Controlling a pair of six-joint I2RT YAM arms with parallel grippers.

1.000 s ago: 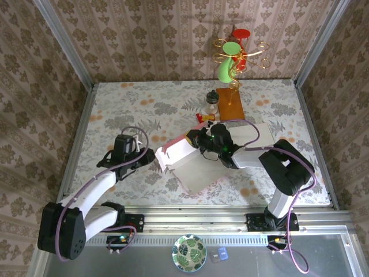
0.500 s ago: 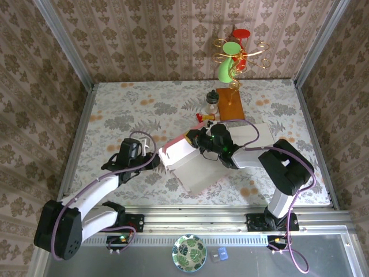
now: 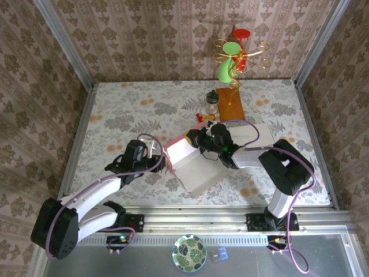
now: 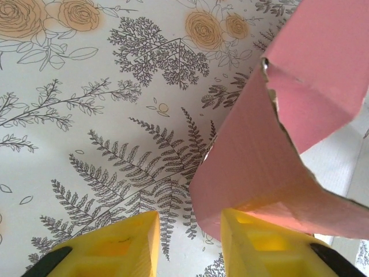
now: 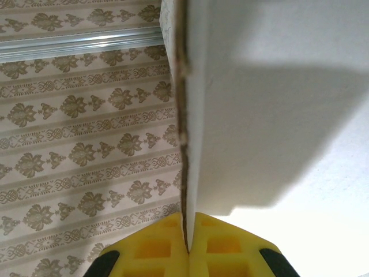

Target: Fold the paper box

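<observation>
The paper box [image 3: 189, 163] lies near the middle of the floral counter [image 3: 115, 109]. It is partly folded: a white panel lies flat towards the near edge and a pink-faced wall stands up at its far left side.

The right hand [image 3: 196, 140] reaches in from the right and meets the top of that raised part. In the right wrist view its yellow fingers [image 5: 228, 245] are pressed together on the thin edge of the paper box [image 5: 271, 104], pinching the card (the white face fills the right side of that view).

The left hand [image 3: 157, 162] sits just beside the box's left edge, low over the counter. In the left wrist view the left hand [image 4: 190, 228] has its two yellow fingers [image 4: 124, 242] spread, with bare counter [image 4: 86, 104] showing between them. The curled pink flap of the paper box [image 4: 271, 150] hangs over the right-side finger; I cannot tell whether it touches.

Further back, close to the box, stand an orange wooden block [image 3: 230, 104], a small jar [image 3: 212, 103] and a gold wire stand [image 3: 235, 55].
</observation>
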